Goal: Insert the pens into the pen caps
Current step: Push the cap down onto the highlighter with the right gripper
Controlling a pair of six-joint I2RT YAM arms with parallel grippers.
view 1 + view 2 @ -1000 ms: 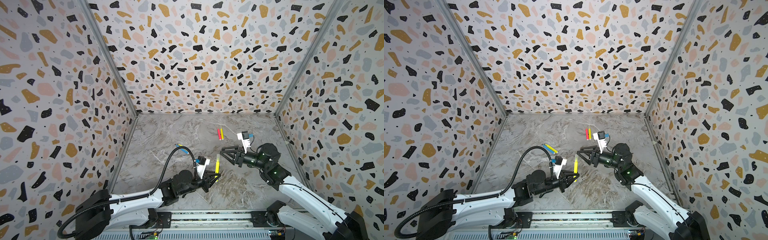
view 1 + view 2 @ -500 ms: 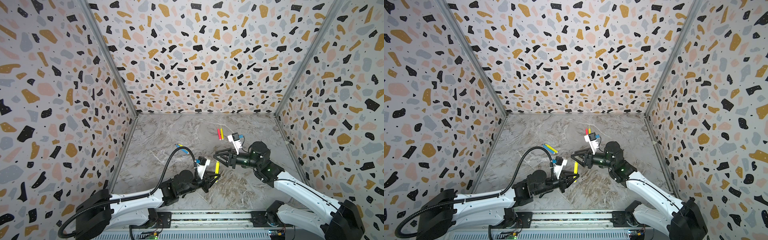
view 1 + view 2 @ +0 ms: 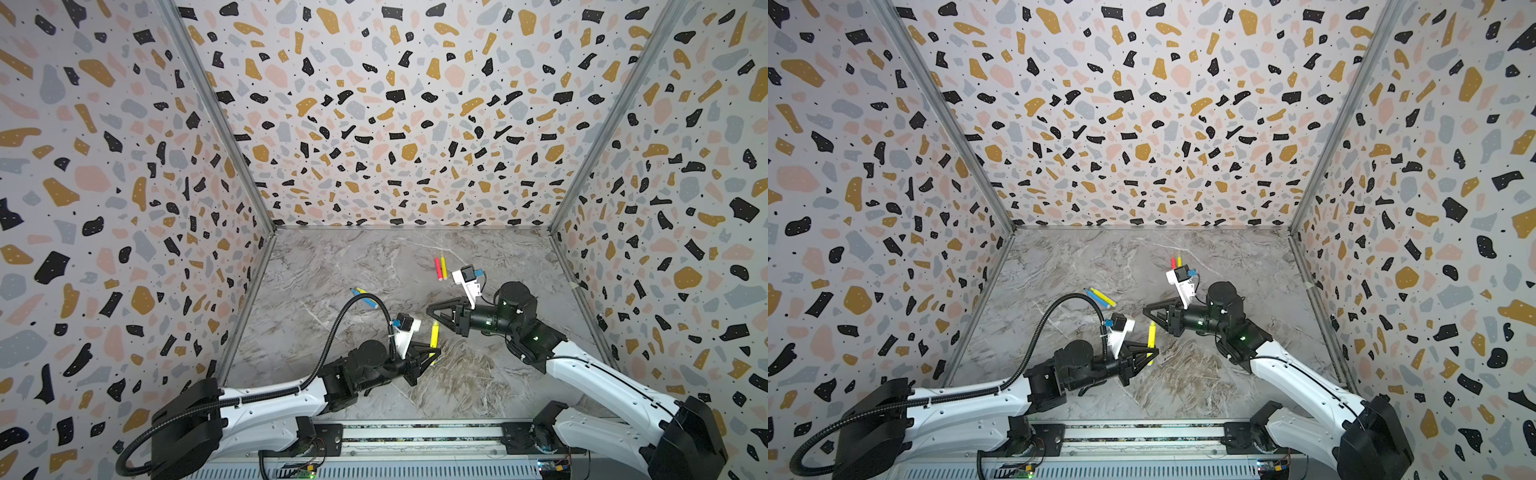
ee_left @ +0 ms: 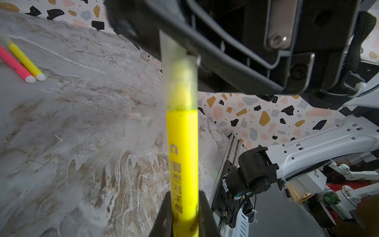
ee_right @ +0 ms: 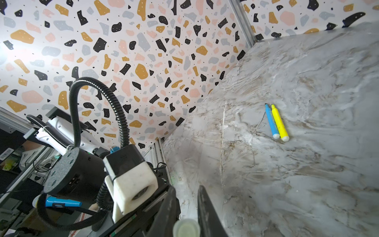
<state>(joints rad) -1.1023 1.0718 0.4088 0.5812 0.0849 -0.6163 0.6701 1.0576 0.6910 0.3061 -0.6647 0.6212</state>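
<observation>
Marble tabletop [image 3: 332, 266] is lying largely open to its edges; left gripper [image 3: 432, 353] is clamping yellow pen [image 4: 182, 153], right gripper [image 5: 187, 190] is pinching its clear cap [image 5: 186, 229].

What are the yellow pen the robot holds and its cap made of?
The yellow pen looks like smooth plastic: even bright colour, printed lettering. Its cap seems frosted, see-through plastic, since yellow shows faintly through it.

A yellow pen [image 4: 182, 153] was held upright by its lower barrel in the left gripper [image 4: 183, 197]. Its upper end was sheathed in a translucent cap [image 4: 181, 82], which was pinched by the right gripper [image 5: 187, 187]. A pink pen [image 3: 437, 268] and a second yellow pen [image 3: 443, 267] were laid side by side farther back. A blue pen [image 5: 271, 121] and a third yellow pen [image 5: 279, 123] were laid likewise toward the left.
</observation>
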